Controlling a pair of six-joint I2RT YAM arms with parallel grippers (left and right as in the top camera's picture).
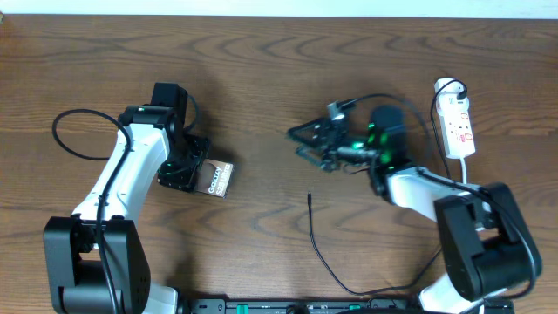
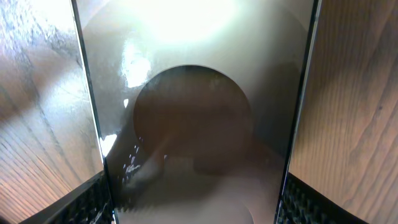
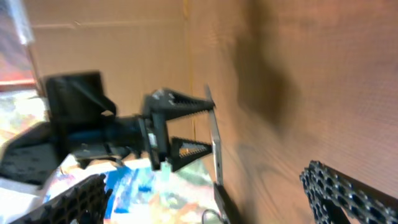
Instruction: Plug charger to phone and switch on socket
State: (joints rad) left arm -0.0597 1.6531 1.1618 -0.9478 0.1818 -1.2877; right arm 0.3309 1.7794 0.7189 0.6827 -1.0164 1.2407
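Brown-grey against the wooden bench (image 1: 261, 52), the phone (image 1: 216, 179) is being clasped across its width by the left fingers (image 2: 87, 202). The charger (image 1: 311, 214) is being shown loose on the phone's right-arm side, its tip end pointing away from the robot. The right fingers (image 3: 348, 186), being held wide apart and empty, are judged the nearer to it. Farther beyond, the socket (image 1: 459, 122) is being shown.
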